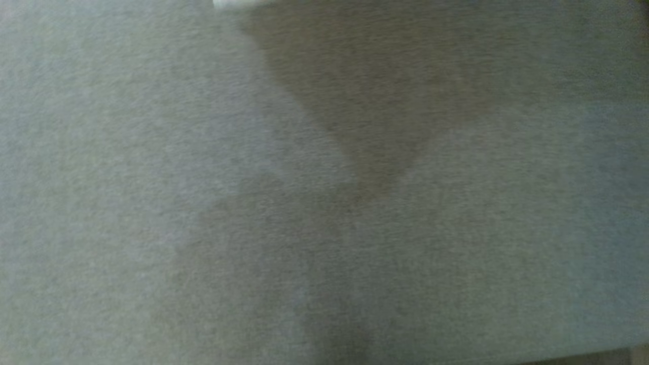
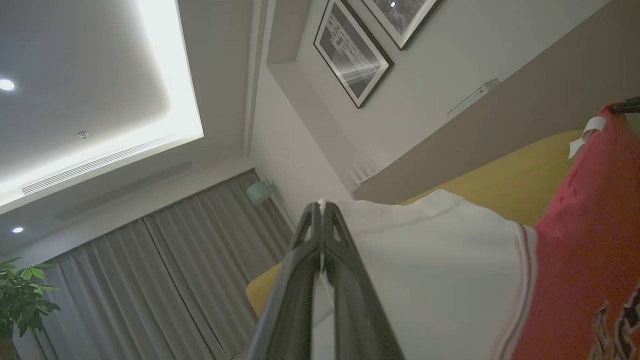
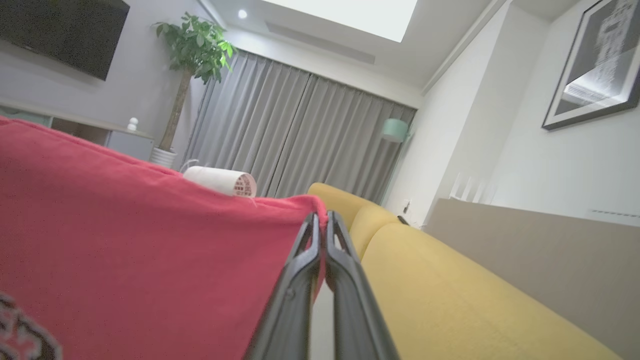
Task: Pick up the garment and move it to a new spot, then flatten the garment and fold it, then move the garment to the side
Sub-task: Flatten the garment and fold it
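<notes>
One white tag [image 3: 220, 181] tops the garment [image 3: 125, 240], print unreadable.

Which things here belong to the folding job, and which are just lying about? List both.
Job: red-and-white garment; left gripper and right gripper, both shut on its edge.
Just about: yellow sofa; potted plant; framed picture; curtains; television.

A home living room: a long yellow sofa [image 3: 450, 280], floor-length grey curtains [image 3: 280, 135], a framed picture [image 3: 595, 65] on the wall, a potted plant [image 3: 192, 45], a wall-mounted television [image 3: 60, 35] and a recessed ceiling light [image 2: 170, 75].
</notes>
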Tool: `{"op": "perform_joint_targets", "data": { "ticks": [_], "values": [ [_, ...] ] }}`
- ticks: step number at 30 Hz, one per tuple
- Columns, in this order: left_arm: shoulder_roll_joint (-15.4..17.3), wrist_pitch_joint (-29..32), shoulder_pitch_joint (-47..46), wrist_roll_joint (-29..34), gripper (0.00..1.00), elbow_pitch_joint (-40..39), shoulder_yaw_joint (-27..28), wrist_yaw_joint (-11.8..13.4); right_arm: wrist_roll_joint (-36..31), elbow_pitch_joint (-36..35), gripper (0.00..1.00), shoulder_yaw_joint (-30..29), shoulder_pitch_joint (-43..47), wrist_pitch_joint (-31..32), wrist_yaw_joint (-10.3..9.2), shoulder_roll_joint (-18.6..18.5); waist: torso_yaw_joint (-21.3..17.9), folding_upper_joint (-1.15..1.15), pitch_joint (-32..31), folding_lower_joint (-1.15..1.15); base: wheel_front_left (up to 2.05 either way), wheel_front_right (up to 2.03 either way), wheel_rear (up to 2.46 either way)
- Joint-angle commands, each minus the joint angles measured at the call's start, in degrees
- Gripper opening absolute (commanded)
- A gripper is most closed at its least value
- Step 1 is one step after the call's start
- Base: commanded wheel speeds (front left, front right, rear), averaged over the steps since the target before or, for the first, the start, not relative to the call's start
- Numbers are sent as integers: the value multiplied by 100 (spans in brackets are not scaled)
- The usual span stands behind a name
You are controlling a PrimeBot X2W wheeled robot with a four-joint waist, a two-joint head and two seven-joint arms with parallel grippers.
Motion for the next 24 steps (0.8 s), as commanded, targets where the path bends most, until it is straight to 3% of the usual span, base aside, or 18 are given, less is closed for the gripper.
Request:
{"op": "perform_joint_targets", "data": {
  "ticks": [1, 8, 17, 24],
  "values": [
    [254, -44, -192, 6, 0, -93, 206, 27, -28, -90, 0, 0, -5, -41, -5, -133, 124, 0, 90, -3, 0, 0, 0],
    [718, -244, 1240, -142, 0, -913, -7, 97, 164, 168, 0, 506, 732, -308, -5, -255, 266, 0, 74, -3, 0, 0, 0],
    [1212, -265, 4595, -77, 0, -2572, -63, 1043, 388, 127, 0, 627, 2817, -416, -5, -255, 315, 0, -490, -3, 0, 0, 0],
    [1181, -266, 7334, -311, 0, -3282, 42, 1612, 285, -576, 0, 260, 4849, -419, -5, -189, 148, 0, -1161, -3, 0, 0, 0]
  ]
}}
